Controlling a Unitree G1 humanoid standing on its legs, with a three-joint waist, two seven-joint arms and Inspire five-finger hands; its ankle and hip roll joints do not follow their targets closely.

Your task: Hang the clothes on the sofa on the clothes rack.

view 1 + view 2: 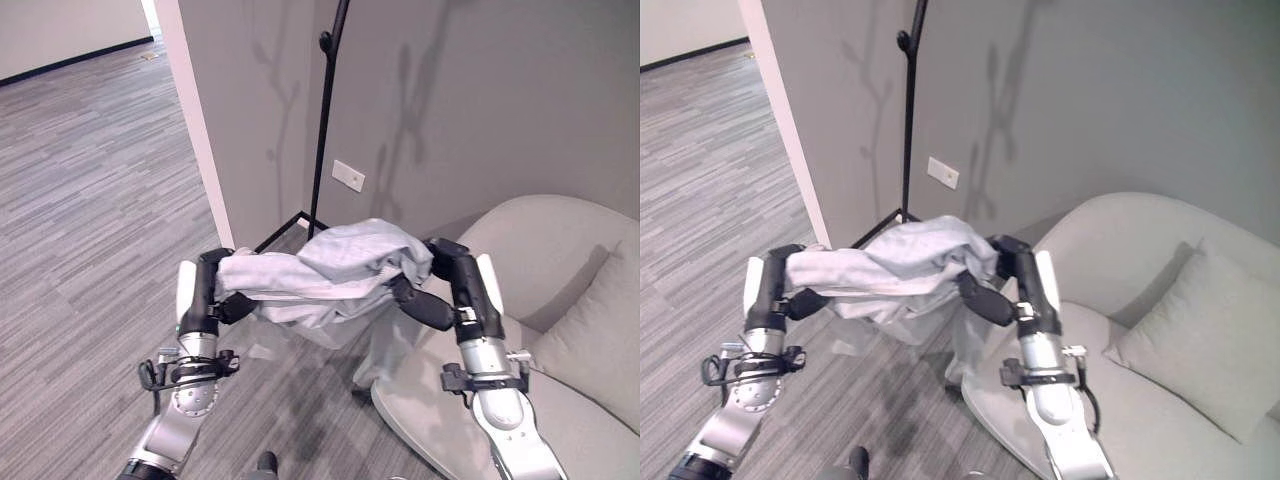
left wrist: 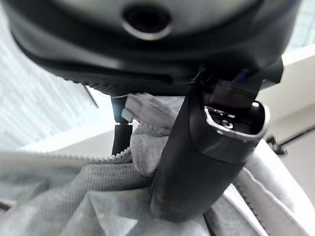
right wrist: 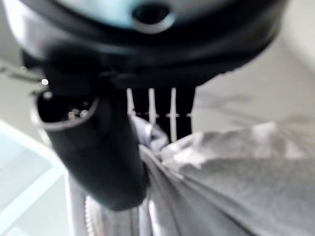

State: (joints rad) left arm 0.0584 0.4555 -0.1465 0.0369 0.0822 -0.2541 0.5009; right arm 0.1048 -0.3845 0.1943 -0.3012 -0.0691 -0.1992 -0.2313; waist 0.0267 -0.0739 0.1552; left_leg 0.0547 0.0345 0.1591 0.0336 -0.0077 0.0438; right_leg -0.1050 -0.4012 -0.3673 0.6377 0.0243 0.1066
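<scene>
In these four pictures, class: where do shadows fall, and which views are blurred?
Left eye view: the clothes rack casts branching shadows on the grey wall. Right wrist view: the right robot hand and the grey garment are soft. Left wrist view: the left robot hand is blurred near the lens.

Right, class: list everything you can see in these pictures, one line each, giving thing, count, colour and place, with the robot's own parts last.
garment: one, light grey, with a zip, held up between both hands in front of the rack.
rack: one, black pole with a hook and a base frame, standing against the grey wall.
sofa: one, pale grey, curved, at the robot's right.
cushion: one, pale grey, leaning on the sofa's back.
wall plate: one, white, low on the wall behind the rack.
floor: grey striped carpet.
left hand: dark, curled on the garment's left end.
right hand: dark, curled on its right end.
</scene>
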